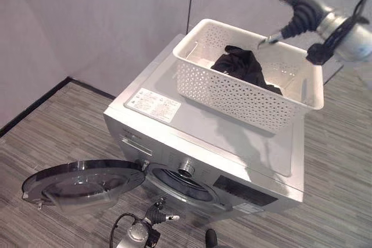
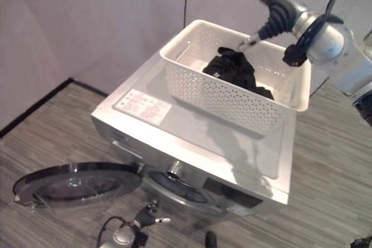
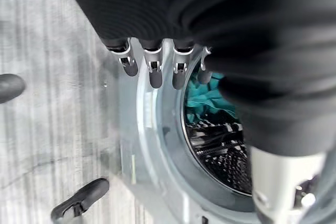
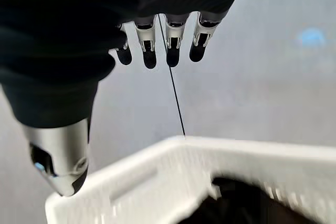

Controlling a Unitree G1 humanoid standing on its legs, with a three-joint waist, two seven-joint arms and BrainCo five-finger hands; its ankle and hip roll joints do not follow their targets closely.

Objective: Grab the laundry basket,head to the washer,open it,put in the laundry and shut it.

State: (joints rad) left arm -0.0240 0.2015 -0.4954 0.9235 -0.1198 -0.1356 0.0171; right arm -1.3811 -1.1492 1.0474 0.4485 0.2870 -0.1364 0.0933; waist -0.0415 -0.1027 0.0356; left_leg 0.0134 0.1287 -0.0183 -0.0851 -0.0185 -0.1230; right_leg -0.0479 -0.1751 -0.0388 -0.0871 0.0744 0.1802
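A white perforated laundry basket [image 1: 232, 100] stands on top of the silver washer [image 1: 192, 129], toward its back right. A black garment [image 1: 244, 65] lies inside the basket. My right hand [image 1: 293, 1] hovers above the basket's far right rim, fingers [image 4: 157, 45] straight and holding nothing; the basket rim [image 4: 157, 156] and the black garment [image 4: 247, 203] lie below it. The washer's round door [image 1: 81, 181] is swung wide open to the left. My left hand [image 1: 158, 213] is low in front of the drum opening [image 1: 180, 184], open and empty. A teal cloth [image 3: 207, 95] lies inside the drum [image 3: 220, 150].
Grey partition walls [image 1: 116, 15] stand close behind the washer, with a black baseboard [image 1: 35, 105] along the left. The open door juts out over the striped floor [image 1: 52, 137] at lower left. More floor shows to the washer's right [image 1: 343, 161].
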